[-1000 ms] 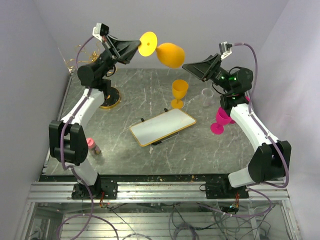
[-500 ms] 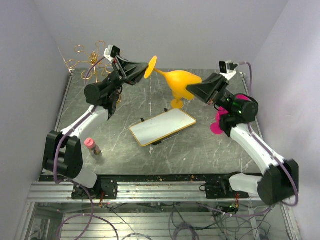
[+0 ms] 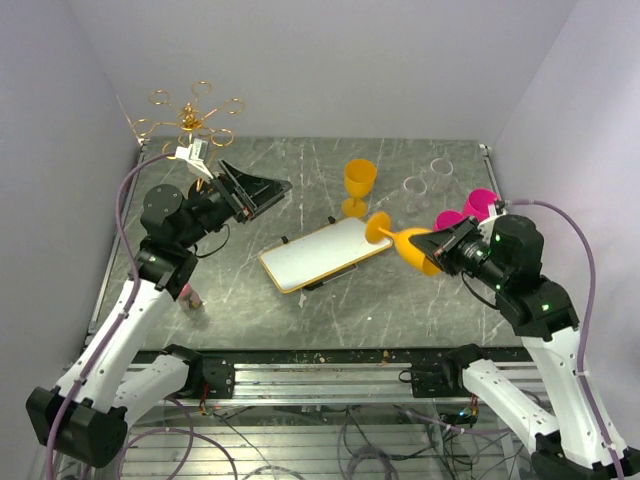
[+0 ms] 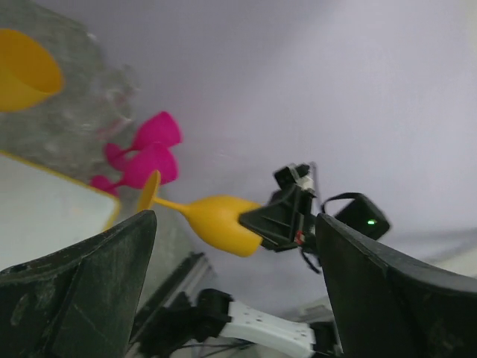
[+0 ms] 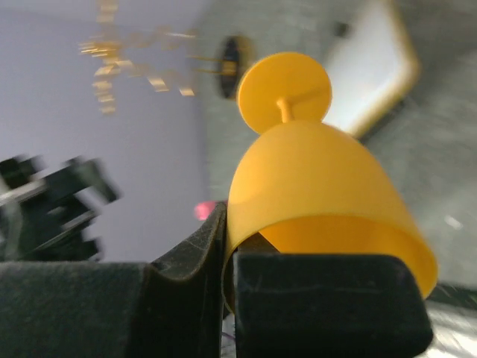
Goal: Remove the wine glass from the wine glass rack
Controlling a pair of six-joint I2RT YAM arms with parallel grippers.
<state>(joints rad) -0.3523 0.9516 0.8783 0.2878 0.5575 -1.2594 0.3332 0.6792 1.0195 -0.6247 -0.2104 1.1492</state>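
The yellow wine glass (image 3: 408, 245) hangs tilted in the air past the tray's right end, foot toward the tray. My right gripper (image 3: 440, 247) is shut on its bowl rim, one finger inside and one outside (image 5: 229, 277); bowl and foot fill the right wrist view (image 5: 320, 194). The gold wine glass rack (image 3: 190, 116) stands at the back left, blurred in the right wrist view (image 5: 123, 63); its loops hold nothing. My left gripper (image 3: 262, 190) is open and empty, well left of the glass (image 4: 216, 220), which it faces (image 4: 235, 298).
A white gold-rimmed tray (image 3: 325, 254) lies mid-table. A second yellow glass (image 3: 358, 184) stands behind it. Two clear glasses (image 3: 426, 178) and two pink glasses (image 3: 470, 210) are at the back right. A small pink-capped bottle (image 3: 187, 296) sits by my left arm.
The left gripper opened, let go of the glass's foot and moved down and toward the front. The right gripper shut on the bowl's rim and carried the glass down toward the front right.
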